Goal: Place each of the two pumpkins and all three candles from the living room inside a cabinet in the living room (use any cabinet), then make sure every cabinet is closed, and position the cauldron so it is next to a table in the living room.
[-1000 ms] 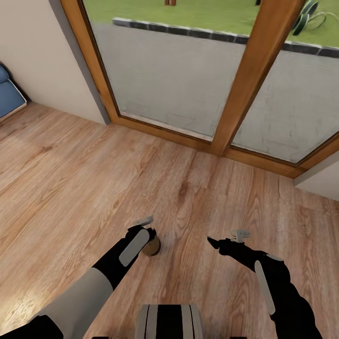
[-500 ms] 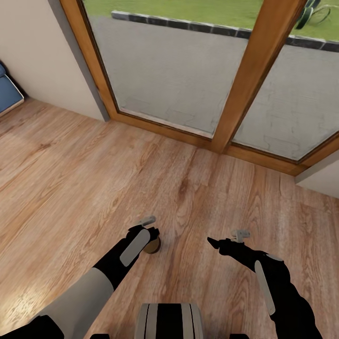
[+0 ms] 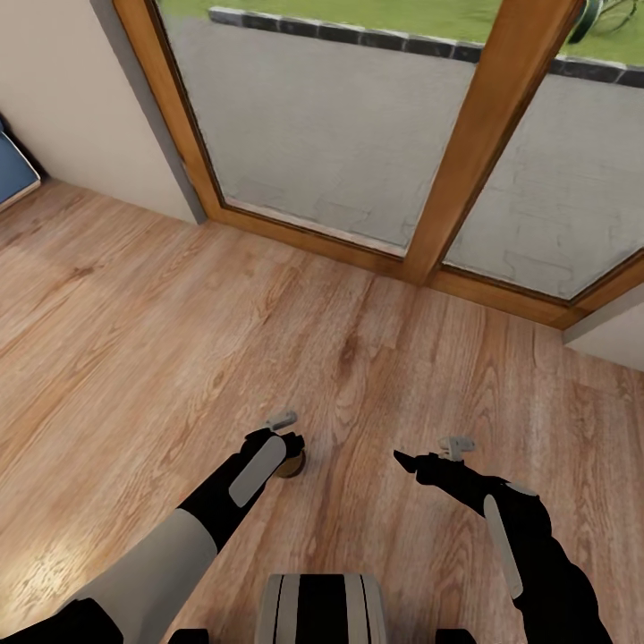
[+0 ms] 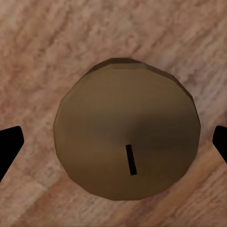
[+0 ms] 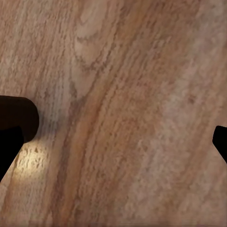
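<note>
Candle (image 4: 126,128) centred between wide-spread left claw (image 4: 113,144) fingertips, no contact.

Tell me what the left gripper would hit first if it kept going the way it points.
The candle: the left gripper points straight down at its top, fingers open and apart on either side. How far above it sits is unclear. Beneath the candle is the wood floor.

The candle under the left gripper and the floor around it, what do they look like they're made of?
The candle looks like matte wax, probably: a dull tan top with a short dark wick and no shine. The floor looks like wood planking with a light sheen: brown grain streaks, plank seams and a soft highlight.
</note>
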Robot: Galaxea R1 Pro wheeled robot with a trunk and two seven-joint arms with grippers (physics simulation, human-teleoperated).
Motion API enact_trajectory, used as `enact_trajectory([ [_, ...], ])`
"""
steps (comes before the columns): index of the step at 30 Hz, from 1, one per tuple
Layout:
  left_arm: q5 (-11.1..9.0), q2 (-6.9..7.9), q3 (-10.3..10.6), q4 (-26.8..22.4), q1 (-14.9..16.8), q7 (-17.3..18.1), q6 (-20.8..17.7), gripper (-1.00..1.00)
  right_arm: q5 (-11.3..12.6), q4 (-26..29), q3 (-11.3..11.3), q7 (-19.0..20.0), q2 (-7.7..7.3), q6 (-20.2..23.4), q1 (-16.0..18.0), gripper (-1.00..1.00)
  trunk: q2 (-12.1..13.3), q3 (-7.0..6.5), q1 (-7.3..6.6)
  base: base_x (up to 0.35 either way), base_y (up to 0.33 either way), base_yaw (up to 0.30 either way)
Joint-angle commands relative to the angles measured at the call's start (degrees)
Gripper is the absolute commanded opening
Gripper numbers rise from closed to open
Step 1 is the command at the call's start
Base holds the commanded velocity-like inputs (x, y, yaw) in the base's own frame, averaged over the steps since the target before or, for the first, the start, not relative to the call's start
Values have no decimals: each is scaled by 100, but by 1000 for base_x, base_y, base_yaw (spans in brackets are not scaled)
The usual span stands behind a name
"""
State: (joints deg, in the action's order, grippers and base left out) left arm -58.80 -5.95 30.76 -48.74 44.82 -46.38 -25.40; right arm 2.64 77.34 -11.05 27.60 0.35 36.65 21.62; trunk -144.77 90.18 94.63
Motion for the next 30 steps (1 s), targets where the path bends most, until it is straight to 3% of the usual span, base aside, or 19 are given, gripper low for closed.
enact_trajectory([
  [1,0,-1,0,2,0,2,0,100,0,0,2,0,0,0,0,100,0,0,0,0,0,0],
  [12,0,-3,0,5,0,249,0,100,0,0,22,0,0,0,0,100,0,0,0,0,0,0],
  [17,9,-3,0,5,0,259,0,100,0,0,24,0,0,-2,0,100,-7,111,13,0,0,0],
  [27,9,-3,0,5,0,259,8,100,0,0,24,-5,0,-8,0,100,-7,111,13,0,0,0],
  [30,9,-3,0,5,0,260,9,100,0,0,24,-8,2,-9,0,100,-11,177,21,0,0,0],
])
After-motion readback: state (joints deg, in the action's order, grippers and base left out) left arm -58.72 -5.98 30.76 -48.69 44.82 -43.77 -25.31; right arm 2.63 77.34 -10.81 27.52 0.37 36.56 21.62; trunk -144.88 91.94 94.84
